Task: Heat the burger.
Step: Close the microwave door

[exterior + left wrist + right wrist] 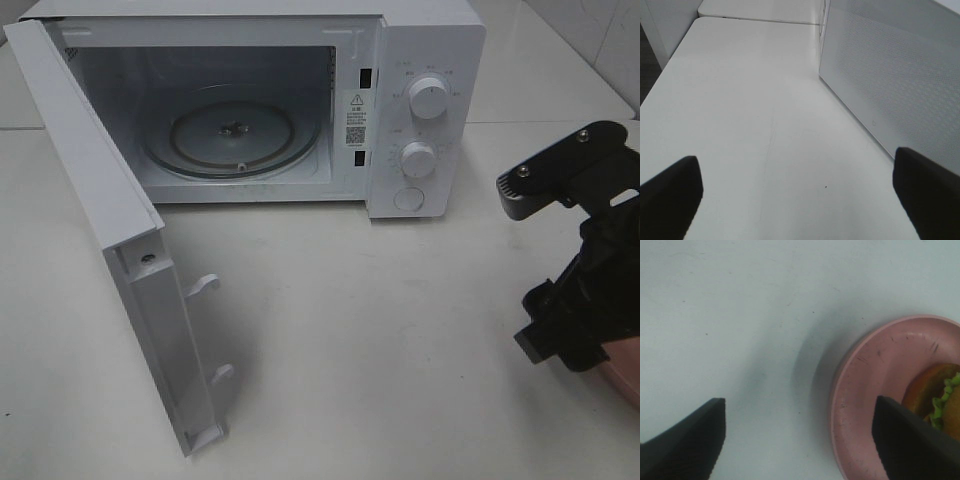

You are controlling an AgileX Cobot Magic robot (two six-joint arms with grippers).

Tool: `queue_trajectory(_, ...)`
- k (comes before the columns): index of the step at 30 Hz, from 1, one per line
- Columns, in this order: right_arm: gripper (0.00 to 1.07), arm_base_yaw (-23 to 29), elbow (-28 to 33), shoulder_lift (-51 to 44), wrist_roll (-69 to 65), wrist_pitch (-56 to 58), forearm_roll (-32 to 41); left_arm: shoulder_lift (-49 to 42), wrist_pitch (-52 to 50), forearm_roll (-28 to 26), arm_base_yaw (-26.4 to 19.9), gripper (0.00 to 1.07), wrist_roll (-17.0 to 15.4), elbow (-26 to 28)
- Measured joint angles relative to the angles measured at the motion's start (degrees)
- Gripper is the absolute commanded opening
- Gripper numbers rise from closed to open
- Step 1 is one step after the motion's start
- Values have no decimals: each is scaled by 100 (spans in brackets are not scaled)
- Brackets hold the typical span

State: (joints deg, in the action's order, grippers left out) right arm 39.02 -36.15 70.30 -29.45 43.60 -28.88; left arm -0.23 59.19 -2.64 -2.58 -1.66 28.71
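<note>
The burger (935,392) lies on a pink plate (875,375); only its brown bun edge and green lettuce show, at the edge of the right wrist view. My right gripper (800,440) hovers open above the table, with the plate's rim below the gap and one finger (912,440) over the plate. In the exterior high view the right arm (585,290) covers the burger, and only a sliver of the plate (625,375) shows. My left gripper (800,195) is open over bare table beside the microwave door (890,75).
The white microwave (430,60) stands at the back with its door (90,190) swung wide open toward the front left. Its glass turntable (235,135) holds nothing. Two dials (428,98) sit on its right panel. White table (380,350) stretches in front.
</note>
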Motion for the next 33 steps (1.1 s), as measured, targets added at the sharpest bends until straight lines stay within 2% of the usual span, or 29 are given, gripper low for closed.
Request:
queue_trajectory(2, 77, 0, 0, -126, 143, 0, 143, 0, 0, 0, 0, 98, 0, 0)
queue_trajectory(4, 77, 0, 6, -607, 722, 74, 705, 0, 0, 0, 0, 98, 0, 0)
queue_trajectory(7, 77, 0, 6, -951, 1129, 195, 1066, 0, 0, 0, 0, 98, 0, 0)
queue_trajectory(13, 76, 0, 6, -1656, 1616, 521, 1541, 0, 0, 0, 0, 98, 0, 0)
queue_trajectory(28, 76, -11, 29, -3564, 2063, 1461, 1845, 0, 0, 0, 0, 98, 0, 0)
queue_trajectory(29, 76, -97, 126, -3942, 2086, 1507, 1868, 0, 0, 0, 0, 98, 0, 0)
queue_trajectory(31, 76, -178, 183, -4114, 2097, 1553, 1868, 0, 0, 0, 0, 98, 0, 0)
queue_trajectory(33, 76, -504, 344, -4544, 2114, 1627, 1874, 0, 0, 0, 0, 98, 0, 0)
